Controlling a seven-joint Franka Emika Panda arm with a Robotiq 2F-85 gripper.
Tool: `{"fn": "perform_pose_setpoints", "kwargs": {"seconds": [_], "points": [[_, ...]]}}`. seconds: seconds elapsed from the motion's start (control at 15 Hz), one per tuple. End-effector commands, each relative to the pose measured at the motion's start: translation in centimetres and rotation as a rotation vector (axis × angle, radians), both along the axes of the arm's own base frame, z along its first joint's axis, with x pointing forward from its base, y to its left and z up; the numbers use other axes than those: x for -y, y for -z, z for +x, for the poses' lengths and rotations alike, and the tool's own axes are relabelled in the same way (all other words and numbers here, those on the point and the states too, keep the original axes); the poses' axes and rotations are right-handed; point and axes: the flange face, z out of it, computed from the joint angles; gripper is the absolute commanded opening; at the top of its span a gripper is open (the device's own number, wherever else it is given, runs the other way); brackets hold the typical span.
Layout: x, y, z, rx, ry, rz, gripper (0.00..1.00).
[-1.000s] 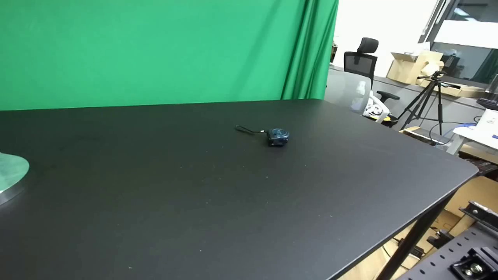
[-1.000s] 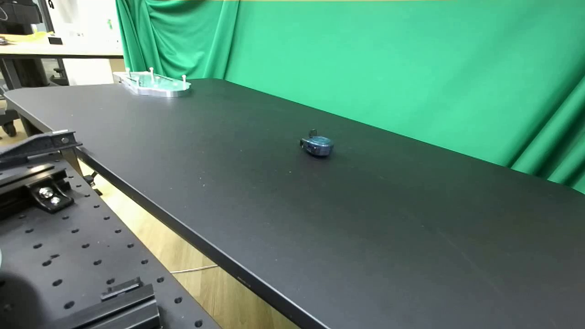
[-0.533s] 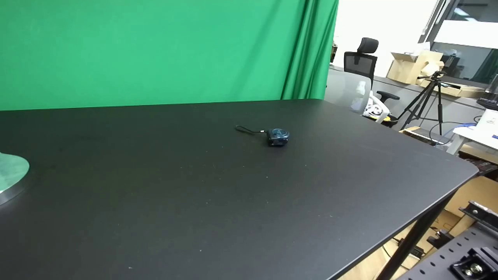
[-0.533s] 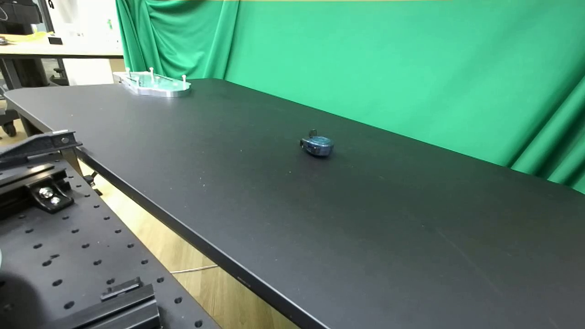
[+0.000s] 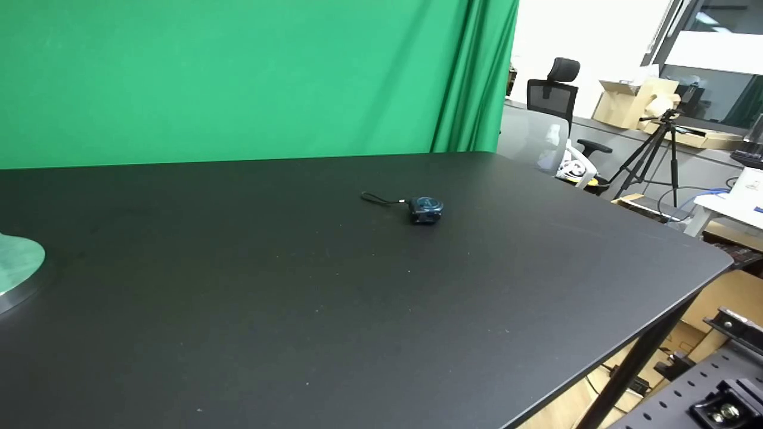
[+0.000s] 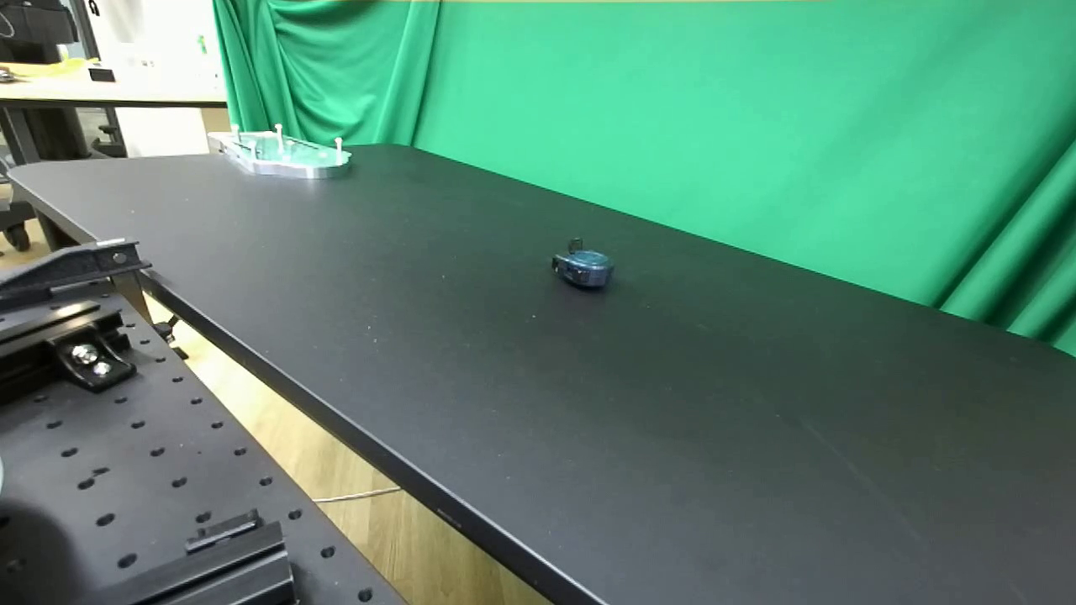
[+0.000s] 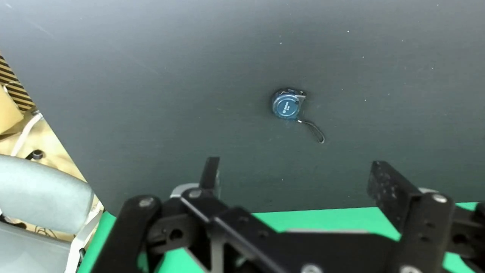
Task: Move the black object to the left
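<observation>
The black object, a small dark blue-black tape measure (image 5: 425,210) with a thin black looped strap, lies on the dark table (image 5: 268,333). It also shows in an exterior view (image 6: 583,269) and near the middle of the wrist view (image 7: 287,105). There its strap (image 7: 314,131) points down and right. My gripper (image 7: 295,160) comes in from the bottom of the wrist view. Its two black fingers stand wide apart with nothing between them. The tape measure lies beyond the fingertips, apart from them. The gripper is out of view in both exterior views.
A clear plate with upright posts (image 6: 286,158) stands at the table's far end; a rounded greenish piece (image 5: 19,265) is at the table's left. A green curtain (image 5: 238,77) hangs along the back edge. A perforated metal platform (image 6: 168,470) adjoins the front. A chair (image 7: 41,189) stands past the table's edge.
</observation>
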Motion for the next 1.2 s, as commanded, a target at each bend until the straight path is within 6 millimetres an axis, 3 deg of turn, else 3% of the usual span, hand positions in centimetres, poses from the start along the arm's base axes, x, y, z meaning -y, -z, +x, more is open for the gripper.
{"fn": "perform_pose_setpoints", "kwargs": {"seconds": [0.0,0.27,0.73,1.13], "points": [[2.0,3.5,4.4,-0.021,0.023,0.024,1.0],[3.0,8.4,8.9,-0.071,0.017,0.042,1.0],[2.6,15.7,16.3,-0.124,-0.015,0.039,1.0],[1.4,21.8,19.7,-0.223,-0.02,0.071,1.0]]}}
